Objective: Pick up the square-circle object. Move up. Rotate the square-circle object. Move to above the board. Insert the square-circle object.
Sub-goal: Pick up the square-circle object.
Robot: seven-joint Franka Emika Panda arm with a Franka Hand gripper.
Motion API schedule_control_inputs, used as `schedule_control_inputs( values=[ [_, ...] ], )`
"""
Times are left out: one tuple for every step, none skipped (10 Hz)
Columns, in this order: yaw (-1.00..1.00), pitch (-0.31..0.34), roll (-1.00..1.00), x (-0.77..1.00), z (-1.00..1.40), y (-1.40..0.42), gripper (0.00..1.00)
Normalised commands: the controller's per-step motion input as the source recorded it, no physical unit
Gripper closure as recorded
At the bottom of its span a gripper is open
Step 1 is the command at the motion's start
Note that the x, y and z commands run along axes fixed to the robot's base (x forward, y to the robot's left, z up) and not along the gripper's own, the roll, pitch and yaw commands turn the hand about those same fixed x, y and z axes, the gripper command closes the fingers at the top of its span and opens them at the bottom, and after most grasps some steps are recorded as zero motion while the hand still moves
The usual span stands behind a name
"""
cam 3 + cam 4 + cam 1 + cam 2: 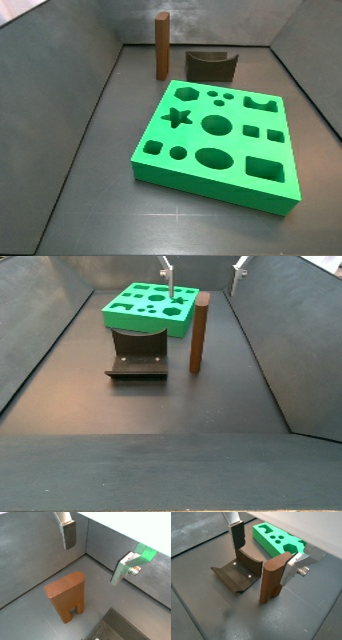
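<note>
Grey floor; tool [263, 548] open above square-circle object [272, 578]

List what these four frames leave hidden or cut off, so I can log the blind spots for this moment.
- Gripper: the side view shows only finger tips at its upper edge; body cut off in every view.
- Square-circle object: edge-on in both side views, so its two legs only show in a wrist view.
- Board: mostly hidden behind the gripper in both wrist views.
- Fixture: partly cut off by the frame edge in one wrist view.
</note>
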Motion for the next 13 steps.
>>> schedule_control_inputs(
  values=[
    [-0.03,-0.021,0.0,0.11,-0.07,-0.11,0.0],
    [-0.07,-0.083,0.0,0.0,-0.41,-0.38,0.0],
    [-0.11,-0.076,-0.01,0.0,-0.59,-0.38,0.0],
    [-0.11,-0.103,-0.06,-0.02,-0.53,-0.41,0.0],
    [-0.11,-0.096,-0.07,-0.04,-0.61,-0.39,0.0],
    [-0.11,-0.119,-0.1,-0.25,-0.69,-0.38,0.0],
    [-0.13,-0.093,-0.21,-0.27,-0.6,-0.21,0.0],
    [-0.1,-0.023,-0.22,-0.11,-0.41,0.0,0.0],
    [-0.02,0.0,-0.08,0.08,-0.07,0.05,0.0],
    [0.0,0.0,0.0,0.0,0.0,0.0,0.0],
    [0.0,0.0,0.0,0.0,0.0,0.0,1.0],
    [0.0,0.0,0.0,0.0,0.0,0.0,1.0],
    [0.0,0.0,0.0,0.0,0.0,0.0,1.0]
  ],
)
